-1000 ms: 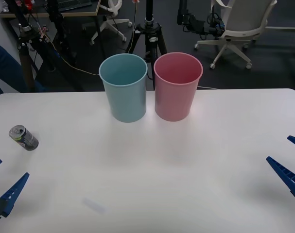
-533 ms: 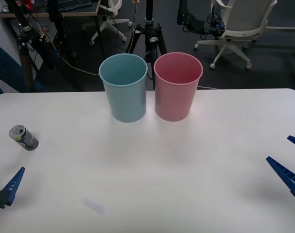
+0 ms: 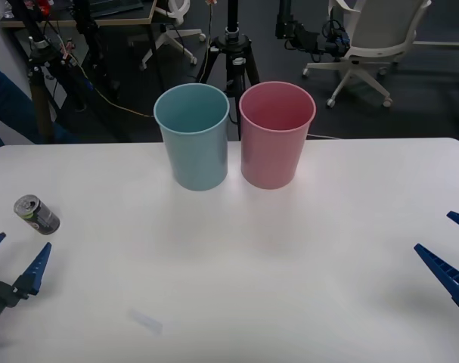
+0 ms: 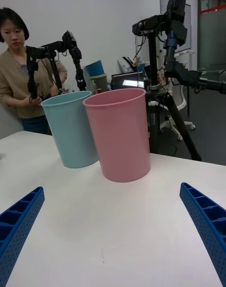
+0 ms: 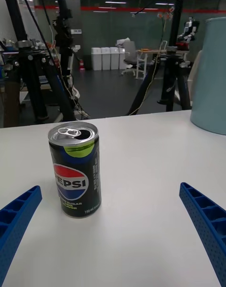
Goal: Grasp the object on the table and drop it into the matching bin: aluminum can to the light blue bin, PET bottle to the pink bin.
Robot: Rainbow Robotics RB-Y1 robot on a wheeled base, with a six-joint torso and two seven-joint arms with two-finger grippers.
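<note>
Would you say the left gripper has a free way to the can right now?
Probably yes: the left gripper is open just short of the upright can, with bare table between them.

front: high, looking down | wrists: low, near the table (image 3: 289, 249) — only the light blue bin shared

The white table (image 3: 289, 249) is lit brightly and evenly from above; soft, faint shadows are cast under both bins.

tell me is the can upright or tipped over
Upright: the can stands on its base on the table, silver pull-tab top facing up.
</note>
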